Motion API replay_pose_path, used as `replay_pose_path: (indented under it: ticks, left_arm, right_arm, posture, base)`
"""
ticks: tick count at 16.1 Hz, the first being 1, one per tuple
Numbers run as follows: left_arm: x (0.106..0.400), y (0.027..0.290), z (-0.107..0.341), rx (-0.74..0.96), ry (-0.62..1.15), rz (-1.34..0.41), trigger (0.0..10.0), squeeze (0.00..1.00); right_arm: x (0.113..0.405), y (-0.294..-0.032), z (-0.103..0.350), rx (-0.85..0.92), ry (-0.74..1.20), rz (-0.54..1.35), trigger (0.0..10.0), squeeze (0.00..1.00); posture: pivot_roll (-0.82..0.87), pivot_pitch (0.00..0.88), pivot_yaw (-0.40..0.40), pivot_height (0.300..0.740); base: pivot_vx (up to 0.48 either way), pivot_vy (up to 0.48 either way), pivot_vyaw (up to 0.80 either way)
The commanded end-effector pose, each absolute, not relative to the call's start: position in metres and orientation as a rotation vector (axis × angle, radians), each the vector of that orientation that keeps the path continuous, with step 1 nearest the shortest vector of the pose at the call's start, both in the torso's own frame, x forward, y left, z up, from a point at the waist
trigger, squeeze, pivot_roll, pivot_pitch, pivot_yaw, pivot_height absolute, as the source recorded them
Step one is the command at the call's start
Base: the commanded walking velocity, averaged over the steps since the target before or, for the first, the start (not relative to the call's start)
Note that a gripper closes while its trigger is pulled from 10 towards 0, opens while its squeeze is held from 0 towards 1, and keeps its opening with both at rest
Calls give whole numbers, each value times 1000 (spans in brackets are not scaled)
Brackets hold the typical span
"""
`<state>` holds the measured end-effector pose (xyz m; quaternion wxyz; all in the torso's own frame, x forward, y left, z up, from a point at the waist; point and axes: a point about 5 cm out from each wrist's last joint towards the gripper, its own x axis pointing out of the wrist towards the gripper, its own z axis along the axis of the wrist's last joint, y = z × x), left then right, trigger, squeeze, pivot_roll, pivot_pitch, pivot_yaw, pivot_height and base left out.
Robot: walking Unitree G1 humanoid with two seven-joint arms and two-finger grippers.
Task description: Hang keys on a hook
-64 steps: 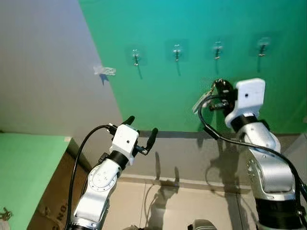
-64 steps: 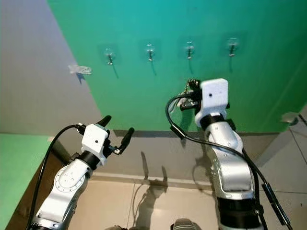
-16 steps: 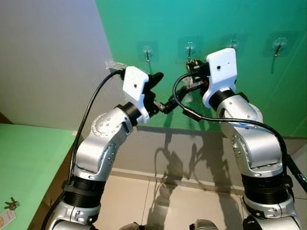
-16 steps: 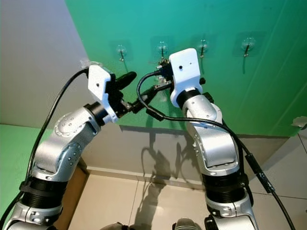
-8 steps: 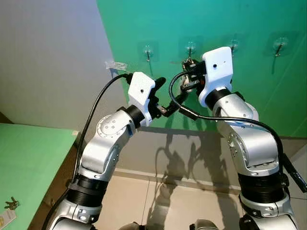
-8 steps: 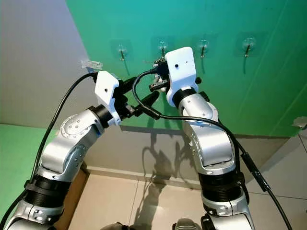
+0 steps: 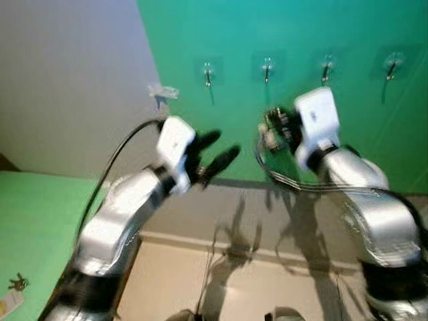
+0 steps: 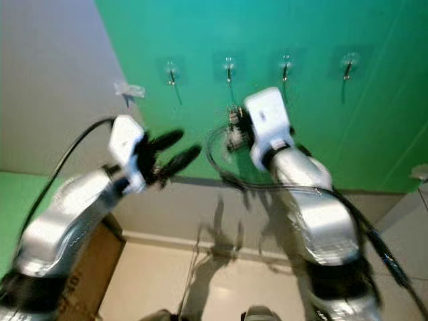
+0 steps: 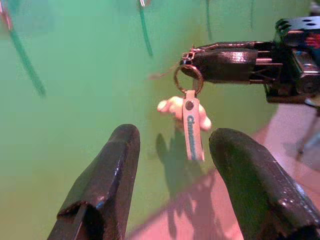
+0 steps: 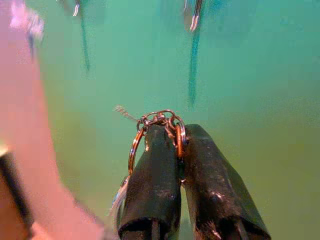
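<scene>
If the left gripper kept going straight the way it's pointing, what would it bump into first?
Probably the key tag dangling from the right gripper, which sits just ahead of the open left gripper. Past that is the green wall; depth is hard to judge.

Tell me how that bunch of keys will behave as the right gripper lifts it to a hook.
The keys hang loose from a ring pinched in the right gripper, so they will probably swing. The long tag dangles freely and likely flops about. The thin metal ring could slip sideways.
</scene>
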<state>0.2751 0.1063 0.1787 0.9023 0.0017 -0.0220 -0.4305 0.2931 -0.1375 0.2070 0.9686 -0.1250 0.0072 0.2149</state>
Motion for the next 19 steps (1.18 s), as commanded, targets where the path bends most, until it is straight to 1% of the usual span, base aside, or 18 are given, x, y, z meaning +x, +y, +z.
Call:
replay_pose_path:
  ticks: [1,5,6,9,10,12,14,17,19]
  left_arm:
    - [271,108,182,-4,-49,-915,0,0]
    - [262,112,178,-71,-21,-948,0,0]
    - [258,114,176,-105,0,-998,0,0]
    - [256,121,174,-100,19,-1017,0,0]
    - [257,125,176,-107,29,-1026,10000,0]
    - [254,128,180,-100,34,-1061,10000,0]
    - [251,128,184,-76,26,-1103,10000,0]
    - [246,127,192,-78,20,-1193,10000,0]
    - [243,127,186,-44,57,-1241,10000,0]
  right_arm:
    - [289,-132,211,-236,-4,500,0,0]
    - [282,-132,201,-206,29,617,0,0]
    - [276,-128,205,-146,30,701,0,0]
    - [270,-131,207,-118,43,782,0,0]
    - [267,-139,204,-114,69,827,0,0]
    - [262,-149,201,-124,106,899,0,0]
    - [256,-153,195,-154,155,993,0,0]
    - [252,-151,189,-153,205,1082,0,0]
    - [253,-149,192,-153,197,1103,0,0]
  posture:
    - [-234,56,123,720]
    - [-218,58,113,720]
    - [-218,58,113,720]
    - [-224,58,114,720]
    - [-229,59,115,720]
    - [-227,60,116,720]
    - [-227,61,115,720]
    - [-217,59,112,720]
    - [-219,57,114,720]
  base:
    - [0,0,0]
    - [0,0,0]
    - [0,0,0]
    - [0,0,0]
    - [0,0,0]
    - [0,0,0]
    - [0,0,0]
    - [0,0,0]
    - [0,0,0]
